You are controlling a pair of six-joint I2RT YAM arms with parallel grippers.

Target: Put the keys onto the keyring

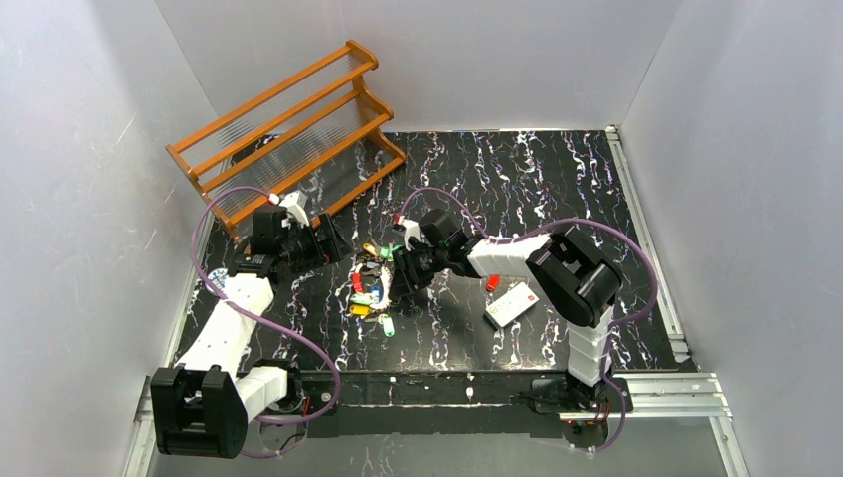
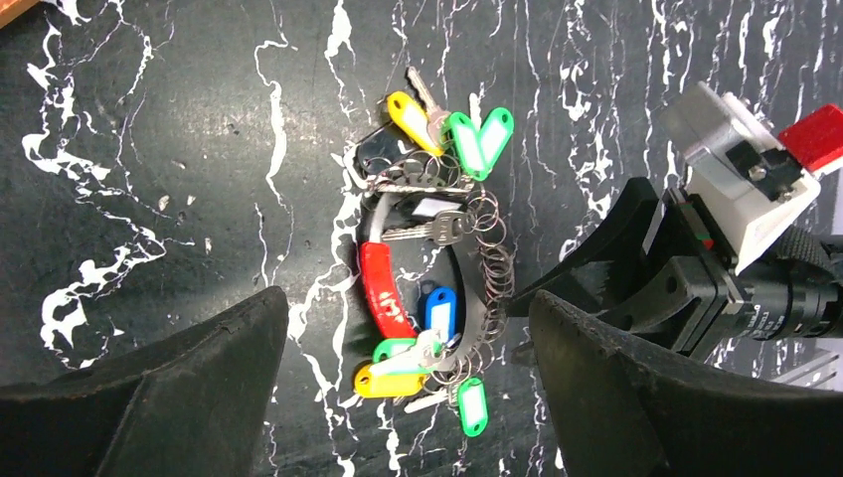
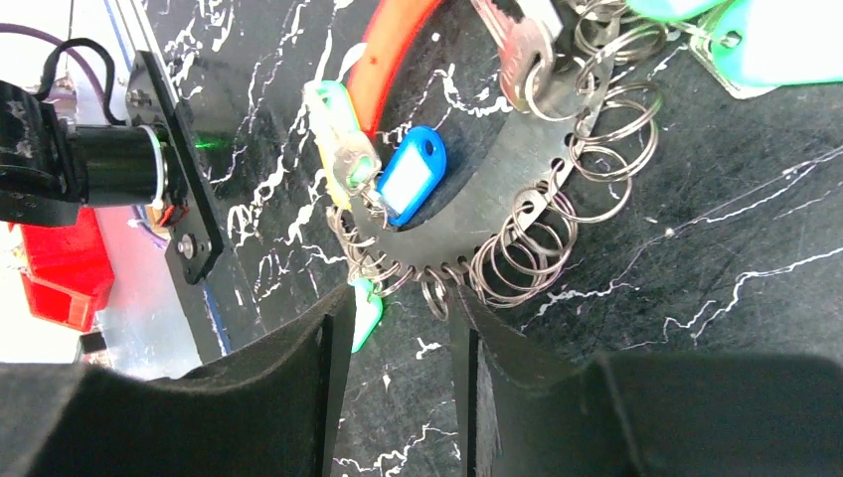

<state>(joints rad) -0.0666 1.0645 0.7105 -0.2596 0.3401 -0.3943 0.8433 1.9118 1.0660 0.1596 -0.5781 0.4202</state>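
The keyring [image 2: 383, 283] lies flat on the black marbled table: a large loop, part red, part grey band strung with small silver rings [image 3: 557, 214]. Keys with yellow [image 2: 410, 117], green [image 2: 479, 144] and blue [image 2: 440, 308] heads cluster at its two ends; more yellow and green keys [image 2: 396, 378] lie at the near end. My left gripper [image 2: 406, 298] hovers wide open above the loop, holding nothing. My right gripper [image 3: 398, 313] is open with a narrow gap. Its fingertips [image 3: 338, 313] sit at the row of small rings, and a green key tag, the edge of the rings and table show between them. From above, the cluster [image 1: 370, 283] lies between both grippers.
A wooden rack [image 1: 288, 134] stands at the back left. A white card [image 1: 510, 303] with a red dot and a small red piece [image 1: 492, 282] lie right of the keys. One green key [image 1: 389, 325] lies apart toward the front. White walls enclose the table.
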